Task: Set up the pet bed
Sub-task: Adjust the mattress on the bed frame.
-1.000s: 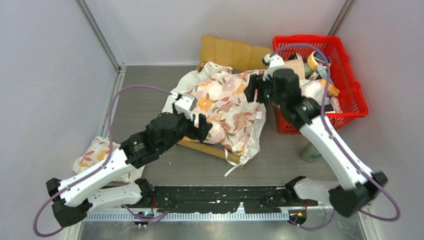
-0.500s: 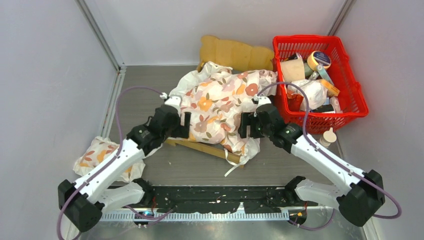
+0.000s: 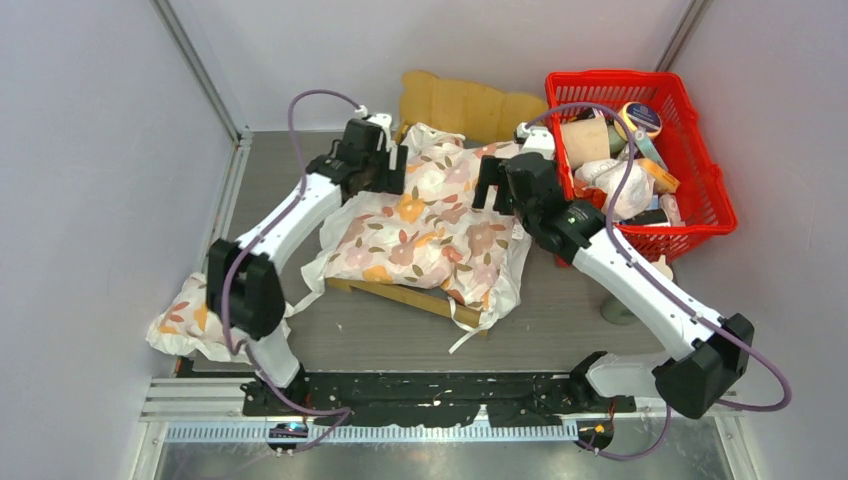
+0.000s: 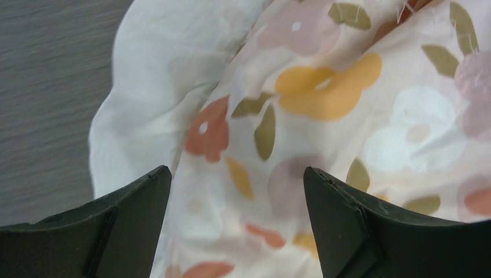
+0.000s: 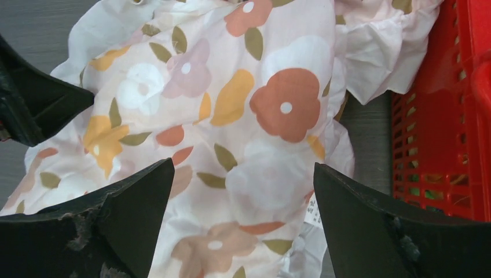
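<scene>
The pet bed [image 3: 405,294] stands mid-table; only its light-wood front rail and scalloped headboard [image 3: 465,105] show. A white floral-print cushion [image 3: 430,220] covers it and hides the sleeping surface. My left gripper [image 3: 392,172] is open over the cushion's far left corner, its jaws apart over floral fabric [image 4: 301,116]. My right gripper [image 3: 487,183] is open over the cushion's far right corner; the cushion also shows in the right wrist view [image 5: 231,116]. Neither holds anything.
A red plastic basket [image 3: 700,180] with several items stands at the right, touching the cushion's side; it also shows in the right wrist view [image 5: 446,87]. A second small floral cushion [image 3: 185,310] lies at the left near the wall. A small cream piece [image 3: 657,272] lies near the basket.
The left gripper has moved from the cushion's near side to its far left corner. The cushion now lies spread flatter over the bed.
</scene>
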You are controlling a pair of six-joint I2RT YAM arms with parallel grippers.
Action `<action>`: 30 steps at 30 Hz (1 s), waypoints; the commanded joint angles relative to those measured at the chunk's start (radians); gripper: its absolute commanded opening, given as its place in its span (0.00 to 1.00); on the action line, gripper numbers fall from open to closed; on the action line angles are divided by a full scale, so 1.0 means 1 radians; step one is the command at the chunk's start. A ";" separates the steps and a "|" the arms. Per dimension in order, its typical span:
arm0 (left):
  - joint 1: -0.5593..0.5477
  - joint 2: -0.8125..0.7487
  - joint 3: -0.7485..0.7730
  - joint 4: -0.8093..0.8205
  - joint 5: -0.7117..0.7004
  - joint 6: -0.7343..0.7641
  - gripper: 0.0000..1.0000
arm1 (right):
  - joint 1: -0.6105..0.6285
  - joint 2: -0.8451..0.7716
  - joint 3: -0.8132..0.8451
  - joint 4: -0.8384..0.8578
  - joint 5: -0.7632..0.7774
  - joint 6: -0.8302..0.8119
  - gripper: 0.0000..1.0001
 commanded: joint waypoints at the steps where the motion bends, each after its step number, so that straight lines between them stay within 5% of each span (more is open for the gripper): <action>1: 0.007 0.180 0.170 0.030 0.143 0.025 0.86 | -0.028 0.102 0.069 0.005 0.103 -0.031 0.96; 4: 0.007 0.271 0.246 0.065 0.228 0.025 0.75 | -0.058 0.151 0.109 0.014 0.060 -0.055 0.96; 7: 0.007 0.307 0.243 0.119 0.217 0.028 0.28 | -0.085 0.209 0.138 0.015 0.052 -0.069 0.96; 8: 0.007 0.306 0.241 0.134 0.230 0.035 0.02 | -0.096 0.232 0.145 0.015 0.048 -0.075 0.97; 9: 0.007 0.300 0.246 0.142 0.231 0.036 0.00 | -0.100 0.241 0.157 0.014 0.045 -0.082 0.97; 13: 0.007 0.218 0.221 0.248 0.159 0.047 0.00 | -0.127 0.277 0.163 0.049 0.019 -0.107 1.00; 20: 0.007 0.111 0.056 0.731 0.000 0.071 0.00 | -0.156 0.331 0.216 0.104 -0.023 -0.180 0.96; 27: 0.013 0.283 0.220 0.711 -0.128 0.043 0.00 | -0.154 0.289 0.246 0.022 -0.125 -0.199 0.95; 28: 0.014 0.282 0.230 0.697 -0.129 0.046 0.10 | -0.153 0.273 0.223 0.006 -0.130 -0.182 0.95; 30: 0.014 0.255 0.254 0.578 -0.130 0.053 0.57 | -0.141 0.215 0.181 -0.020 -0.145 -0.154 0.94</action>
